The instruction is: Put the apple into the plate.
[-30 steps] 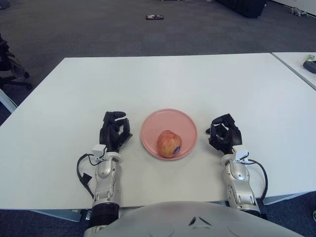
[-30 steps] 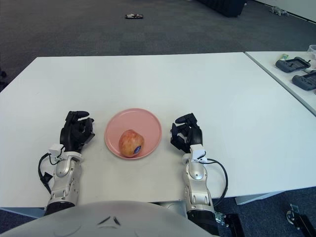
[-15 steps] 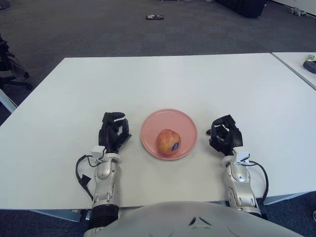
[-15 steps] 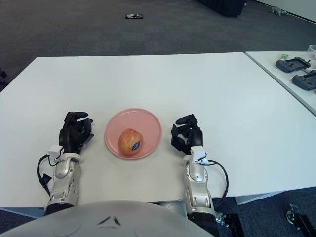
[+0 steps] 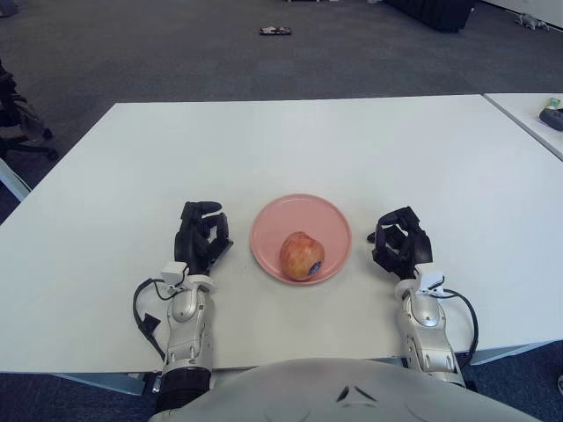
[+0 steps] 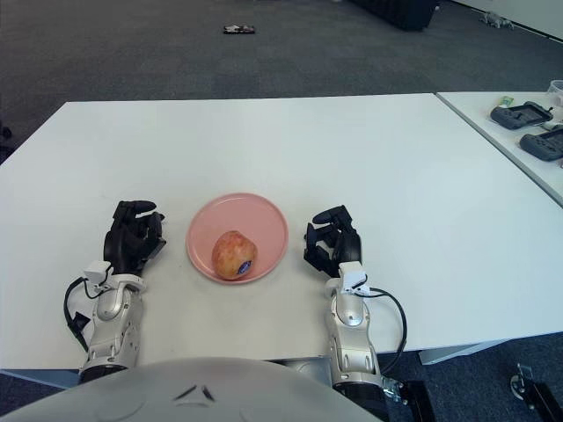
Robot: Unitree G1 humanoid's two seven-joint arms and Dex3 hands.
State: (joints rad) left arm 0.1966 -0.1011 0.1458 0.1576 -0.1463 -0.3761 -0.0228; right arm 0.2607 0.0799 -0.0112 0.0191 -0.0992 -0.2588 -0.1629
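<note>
One broad white table (image 5: 290, 149) fills most of both views, and a second white table (image 6: 519, 141) is seen well off beyond the right hand, carrying dark devices (image 6: 523, 114) near its edge. Dark carpet lies past the far edge, with a small dark object (image 5: 275, 31) on the floor, far ahead of both hands.

Next in size is the pink plate (image 5: 273, 220), which is set on the table between the two hands, just inward of each and touched by neither. The apple (image 5: 302, 256) is placed inside it, toward the near rim, slightly closer to the right hand than to the left. It is reddish yellow, and a small dark sticker is borne on its right-hand side. The fruit is gripped by nothing.

The left hand (image 5: 201, 237) is rested on the table just to the left of the plate, fingers (image 5: 201, 208) curled loosely forward and wrapped around nothing. A black cable is looped beside its silver forearm.

The right hand (image 5: 401, 241) is laid at the plate's other side, at about the same depth, its dark fingers (image 6: 330, 215) likewise bent inward and empty. A cable is looped by that wrist as well.
</note>
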